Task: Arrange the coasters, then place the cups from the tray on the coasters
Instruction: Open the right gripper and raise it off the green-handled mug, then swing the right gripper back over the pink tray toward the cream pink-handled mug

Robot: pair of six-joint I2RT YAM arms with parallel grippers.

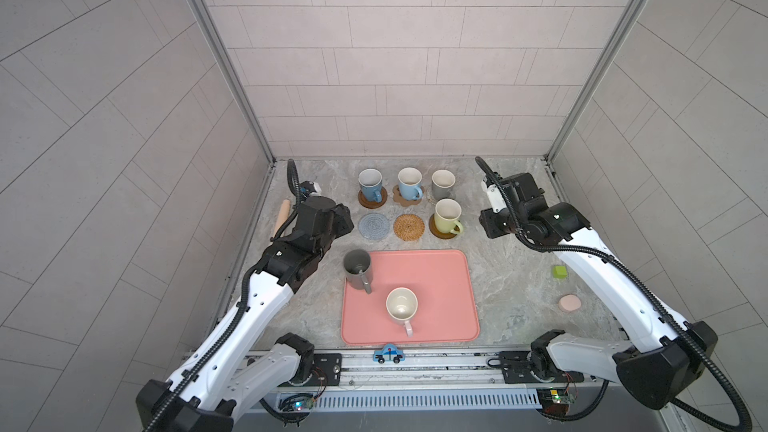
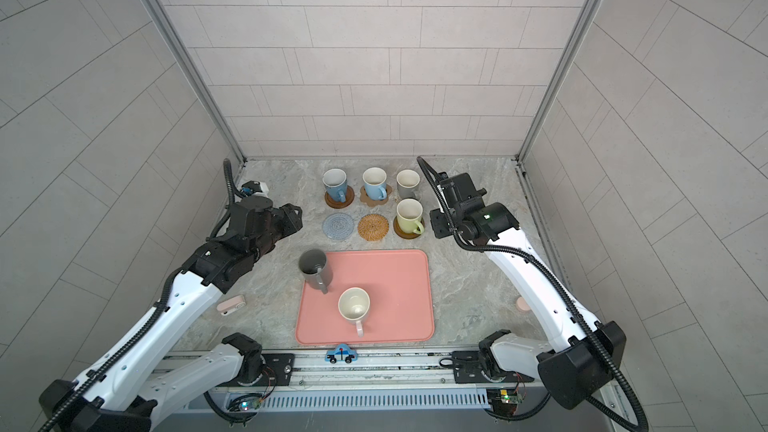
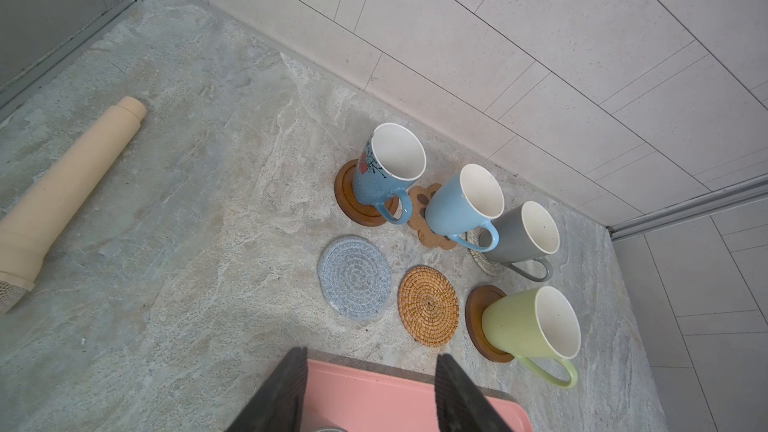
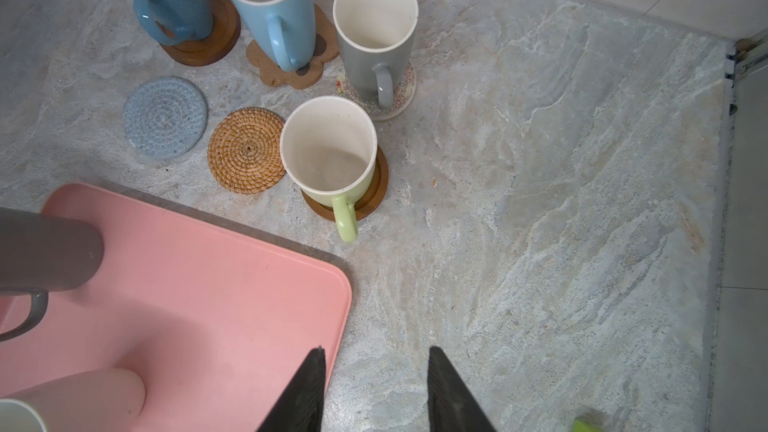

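1. Now, your left fingers (image 3: 278,396) stand apart with nothing between them, above the far left corner of the large salmon-pink flat tray (image 1: 440,280). Your right fingers (image 4: 303,396) are also apart and empty, over the marbled stone surface (image 1: 511,284) beside the tray's far right corner.
2. Two mugs wait on the tray: the tall dark grey ceramic mug (image 1: 357,268) at its far left corner and the pink ceramic mug (image 1: 401,305) near the middle. Both are upright, handles toward the near edge.
3. Expect both to be stiff, fairly weighty, glazed, slippery and breakable. You would do best to pinch the wall at the rim, one finger inside and one outside. The tall one probably tips more easily.
4. You have six mugs, six coasters and one tray. Four mugs already sit on coasters:
   - the blue flowered mug (image 1: 370,187) on a dark brown round disc (image 4: 208,54)
   - the pale blue mug (image 1: 409,184) on the tan paw-shaped mat (image 4: 291,76)
   - the short grey mug (image 1: 443,184) on the cream woven mat (image 4: 405,93)
   - the yellow-green mug (image 1: 448,216) on the second dark brown disc (image 4: 374,197)
5. Two coasters lie bare just beyond the tray, side by side: the grey-blue woven round coaster (image 1: 374,225) and the golden rattan round coaster (image 1: 409,226).
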